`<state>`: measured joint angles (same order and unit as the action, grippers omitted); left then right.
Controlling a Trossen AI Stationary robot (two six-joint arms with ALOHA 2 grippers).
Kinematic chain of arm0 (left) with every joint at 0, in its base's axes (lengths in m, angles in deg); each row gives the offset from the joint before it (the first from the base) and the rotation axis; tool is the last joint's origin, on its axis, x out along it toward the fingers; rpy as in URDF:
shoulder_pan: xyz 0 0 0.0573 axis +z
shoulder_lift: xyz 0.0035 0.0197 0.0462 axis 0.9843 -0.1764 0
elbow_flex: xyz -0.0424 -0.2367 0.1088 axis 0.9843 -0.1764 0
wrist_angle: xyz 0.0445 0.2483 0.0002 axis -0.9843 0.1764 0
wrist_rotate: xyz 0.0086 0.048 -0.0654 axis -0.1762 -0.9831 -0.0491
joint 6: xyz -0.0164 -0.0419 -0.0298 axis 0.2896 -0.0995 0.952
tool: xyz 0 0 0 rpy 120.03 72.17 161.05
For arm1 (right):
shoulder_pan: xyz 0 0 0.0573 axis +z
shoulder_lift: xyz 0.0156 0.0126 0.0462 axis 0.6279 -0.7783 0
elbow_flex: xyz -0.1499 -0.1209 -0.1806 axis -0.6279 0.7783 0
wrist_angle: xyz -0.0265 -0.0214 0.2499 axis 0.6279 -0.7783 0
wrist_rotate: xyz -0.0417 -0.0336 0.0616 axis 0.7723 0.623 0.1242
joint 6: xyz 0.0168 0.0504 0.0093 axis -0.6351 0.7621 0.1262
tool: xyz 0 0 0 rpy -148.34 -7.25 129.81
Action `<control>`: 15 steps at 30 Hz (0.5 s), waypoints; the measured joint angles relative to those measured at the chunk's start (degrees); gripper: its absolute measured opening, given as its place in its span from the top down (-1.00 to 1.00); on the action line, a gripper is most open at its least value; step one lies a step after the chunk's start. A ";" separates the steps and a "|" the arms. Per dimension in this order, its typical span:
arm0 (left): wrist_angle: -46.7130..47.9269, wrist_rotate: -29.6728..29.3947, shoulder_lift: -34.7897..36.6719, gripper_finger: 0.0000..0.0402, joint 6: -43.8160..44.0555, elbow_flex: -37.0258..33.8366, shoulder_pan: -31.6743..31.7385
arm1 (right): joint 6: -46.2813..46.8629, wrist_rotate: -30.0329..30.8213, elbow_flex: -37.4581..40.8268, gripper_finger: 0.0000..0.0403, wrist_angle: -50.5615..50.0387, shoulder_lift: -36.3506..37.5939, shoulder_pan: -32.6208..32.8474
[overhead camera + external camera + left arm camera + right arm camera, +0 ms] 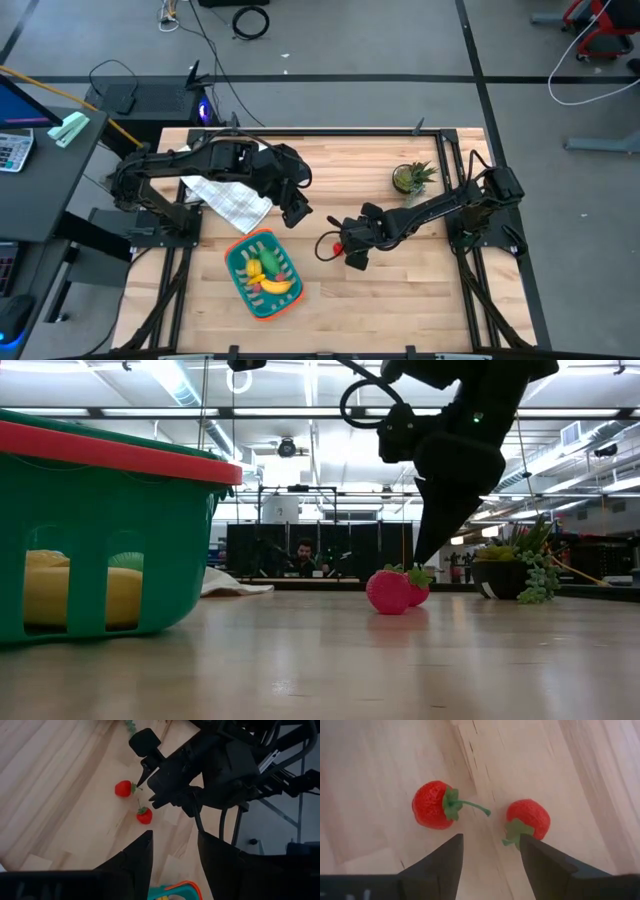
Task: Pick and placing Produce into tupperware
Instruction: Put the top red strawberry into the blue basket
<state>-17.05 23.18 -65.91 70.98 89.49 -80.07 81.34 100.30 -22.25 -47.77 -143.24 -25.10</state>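
Strawberries [432, 805] two on bare table [400, 290], right gripper [487, 851] fingers spread just above them, one berry [527, 819] at a fingertip, left gripper [172, 851] spread, hovering near the tupperware [263, 274] holding banana [277, 286]

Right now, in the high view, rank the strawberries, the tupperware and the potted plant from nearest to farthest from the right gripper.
1. Strawberries, right at the right gripper.
2. Tupperware, toward the left arm's side.
3. Potted plant, back by the right arm's base; roughly as far, too close to call.
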 joint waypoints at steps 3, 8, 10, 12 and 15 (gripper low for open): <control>0.01 0.00 0.00 0.19 -0.03 -0.01 0.00 | 0.00 -0.03 0.00 -0.01 0.01 0.00 0.01; 0.03 0.00 0.00 0.19 -0.01 0.00 0.00 | 0.12 -0.07 0.00 -0.01 -0.03 0.00 0.01; 0.03 0.00 0.00 0.19 -0.73 -0.02 0.00 | 0.15 -0.07 0.00 -0.01 -0.01 0.00 0.01; 0.03 0.00 0.00 0.19 -2.35 -0.02 0.00 | 0.11 -0.08 0.00 -0.01 -0.03 0.00 -0.06; 0.03 -0.59 0.00 0.19 -3.85 -0.02 0.00 | -0.08 -0.09 0.00 -0.01 -0.03 0.00 -0.17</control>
<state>-17.02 22.59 -65.91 67.12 89.47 -80.07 81.27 100.21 -22.25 -47.80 -143.24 -25.27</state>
